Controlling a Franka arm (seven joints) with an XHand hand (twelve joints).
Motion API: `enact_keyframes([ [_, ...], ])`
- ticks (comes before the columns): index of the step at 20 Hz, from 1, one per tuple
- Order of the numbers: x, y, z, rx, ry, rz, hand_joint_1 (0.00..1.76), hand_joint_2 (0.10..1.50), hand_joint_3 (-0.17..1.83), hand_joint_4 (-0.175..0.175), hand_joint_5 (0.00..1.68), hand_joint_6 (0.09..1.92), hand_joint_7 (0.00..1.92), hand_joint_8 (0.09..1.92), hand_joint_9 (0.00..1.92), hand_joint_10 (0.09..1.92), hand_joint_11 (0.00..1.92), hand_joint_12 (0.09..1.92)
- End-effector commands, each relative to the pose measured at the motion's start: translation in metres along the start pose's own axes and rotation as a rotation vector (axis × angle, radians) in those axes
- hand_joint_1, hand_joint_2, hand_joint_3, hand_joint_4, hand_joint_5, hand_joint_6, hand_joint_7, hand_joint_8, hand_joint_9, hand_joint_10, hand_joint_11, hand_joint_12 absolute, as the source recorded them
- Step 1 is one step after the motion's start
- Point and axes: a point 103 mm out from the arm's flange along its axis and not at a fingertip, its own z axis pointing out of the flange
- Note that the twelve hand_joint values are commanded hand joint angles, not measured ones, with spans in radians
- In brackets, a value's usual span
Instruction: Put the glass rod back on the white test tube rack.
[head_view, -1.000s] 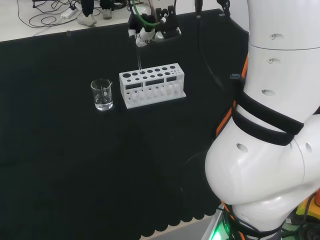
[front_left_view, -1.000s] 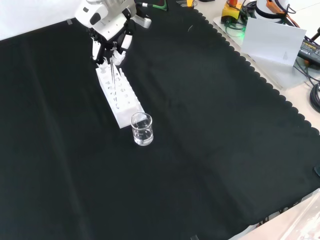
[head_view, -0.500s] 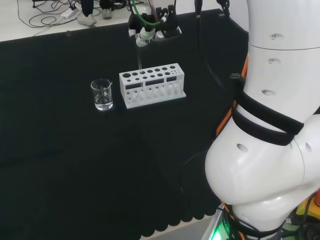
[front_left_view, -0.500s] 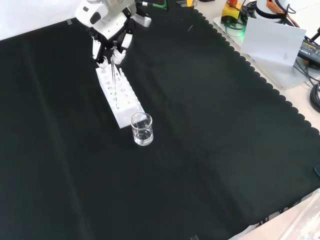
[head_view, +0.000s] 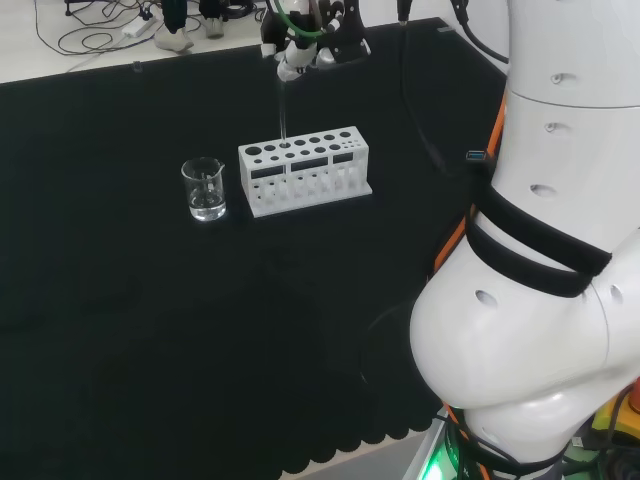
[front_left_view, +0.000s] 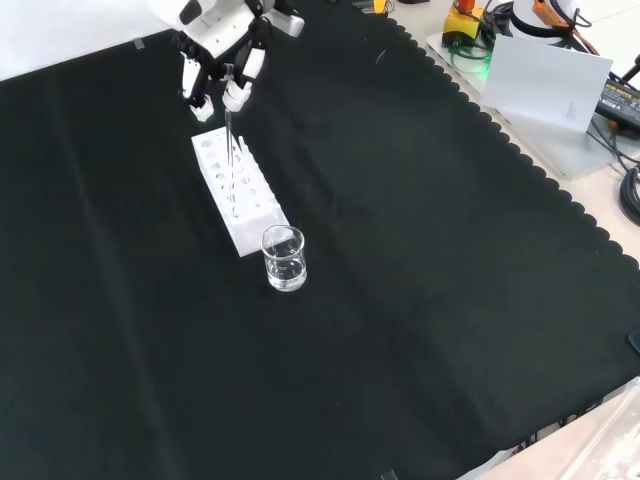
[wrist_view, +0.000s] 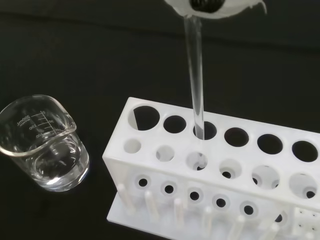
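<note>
The white test tube rack (head_view: 303, 172) (front_left_view: 240, 192) (wrist_view: 215, 167) stands on the black cloth, its holes showing no tubes. Above its far side in the head view is the hand (head_view: 305, 42) (front_left_view: 222, 55) (wrist_view: 215, 6), its fingers pinched on the top of the clear glass rod (head_view: 283, 105) (front_left_view: 230, 135) (wrist_view: 195, 75). The rod hangs nearly upright. In the wrist view its lower end sits at the mouth of the third hole of one outer row; whether it is inside the hole I cannot tell.
A small clear glass beaker (head_view: 204, 188) (front_left_view: 284, 258) (wrist_view: 44, 145) with a little clear liquid stands just beside one end of the rack. The arm's big white links (head_view: 540, 260) take up the right of the head view. Cables and gear lie beyond the cloth's edges.
The hand has risen with the rod, higher in both the head and front views. The rod's lower end is still over the rack. Rack and beaker have not moved.
</note>
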Motion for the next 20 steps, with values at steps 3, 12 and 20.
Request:
enact_keyframes([
  [3, -0.005, -0.01, -0.006, -0.009, -0.002, 0.009, 1.38, 0.92, -0.17, -0.175, 0.58, 0.92, 0.72, 0.71, 1.7, 0.72, 1.74, 0.81],
  [12, -0.006, -0.018, -0.01, -0.025, 0.02, -0.005, 1.38, 0.91, -0.17, -0.175, 0.58, 0.92, 0.72, 0.71, 1.7, 0.72, 1.73, 0.82],
  [20, -0.009, -0.024, -0.016, -0.034, 0.02, 0.0, 1.38, 0.91, -0.17, -0.175, 0.58, 0.92, 0.71, 0.71, 1.7, 0.72, 1.73, 0.82],
])
